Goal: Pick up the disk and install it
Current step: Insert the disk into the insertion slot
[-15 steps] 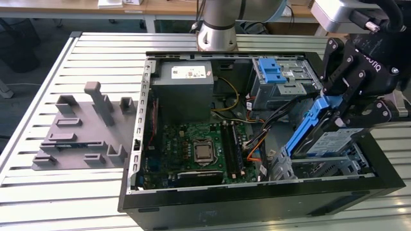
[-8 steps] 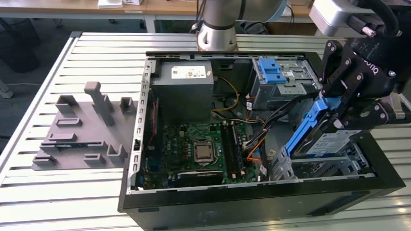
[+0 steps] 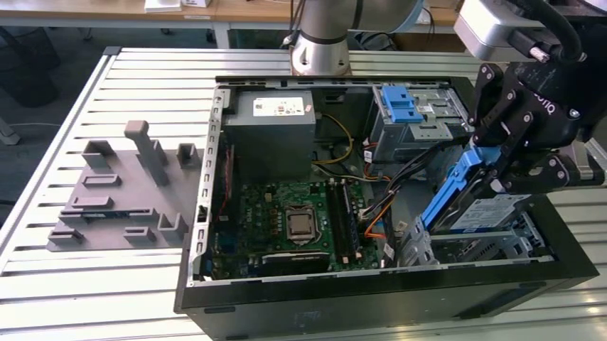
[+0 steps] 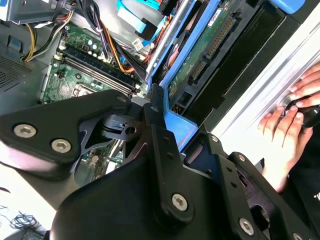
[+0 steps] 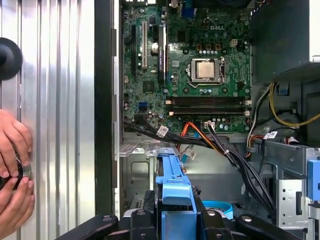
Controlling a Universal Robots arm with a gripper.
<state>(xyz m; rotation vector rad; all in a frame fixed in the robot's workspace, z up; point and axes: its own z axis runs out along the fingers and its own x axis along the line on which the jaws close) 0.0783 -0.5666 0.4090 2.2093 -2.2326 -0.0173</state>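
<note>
The disk (image 3: 471, 207), silver-grey with a blue-and-white label and blue side rails, hangs steeply tilted over the drive cage (image 3: 502, 249) at the near corner of the open computer case, on the exterior view's right. Its lower end sits at the cage's top. My black gripper (image 3: 501, 170) is shut on the disk's upper part. In the first wrist view the blue rail (image 5: 172, 192) stands between my fingers (image 5: 142, 220). In the second wrist view the disk's green circuit board (image 4: 197, 67) faces the camera beyond the blue rail (image 4: 180, 127).
The case holds a motherboard (image 3: 289, 220), a grey box with a white sticker (image 3: 270, 128), cable bundles (image 3: 379, 177) and a blue latch piece (image 3: 400, 105) on the rear bay. A grey fixture (image 3: 119, 192) lies on the slatted table. A person's hands (image 5: 12, 170) rest beside the case.
</note>
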